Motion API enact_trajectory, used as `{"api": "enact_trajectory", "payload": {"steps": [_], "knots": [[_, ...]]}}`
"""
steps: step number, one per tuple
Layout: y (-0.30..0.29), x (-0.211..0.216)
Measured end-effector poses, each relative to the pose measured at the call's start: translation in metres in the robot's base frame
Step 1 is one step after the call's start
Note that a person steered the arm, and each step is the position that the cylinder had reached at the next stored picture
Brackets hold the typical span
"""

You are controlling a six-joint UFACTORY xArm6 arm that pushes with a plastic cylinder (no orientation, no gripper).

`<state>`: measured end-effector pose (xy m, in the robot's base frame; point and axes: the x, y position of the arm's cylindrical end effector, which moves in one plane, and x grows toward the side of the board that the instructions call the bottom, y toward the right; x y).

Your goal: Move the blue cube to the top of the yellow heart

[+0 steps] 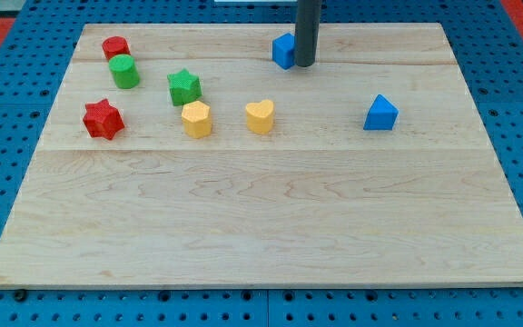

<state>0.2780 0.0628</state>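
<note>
The blue cube sits near the view's top, a little right of the middle of the wooden board. My tip stands right against the cube's right side. The yellow heart lies below and slightly left of the cube, about a block's width or two away from it.
A yellow hexagon-like block lies left of the heart. A green star, green cylinder, red cylinder-like block and red star sit at the view's left. A blue triangular block lies at the right.
</note>
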Motion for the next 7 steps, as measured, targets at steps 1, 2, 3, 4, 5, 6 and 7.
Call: {"api": "enact_trajectory", "payload": {"steps": [1,2,3,4,5,6,7], "knots": [[0.048,-0.011],[0.029,-0.025],[-0.016,-0.025],[-0.042,-0.025],[-0.044,-0.028],[-0.043,-0.028],[-0.043,-0.028]]}}
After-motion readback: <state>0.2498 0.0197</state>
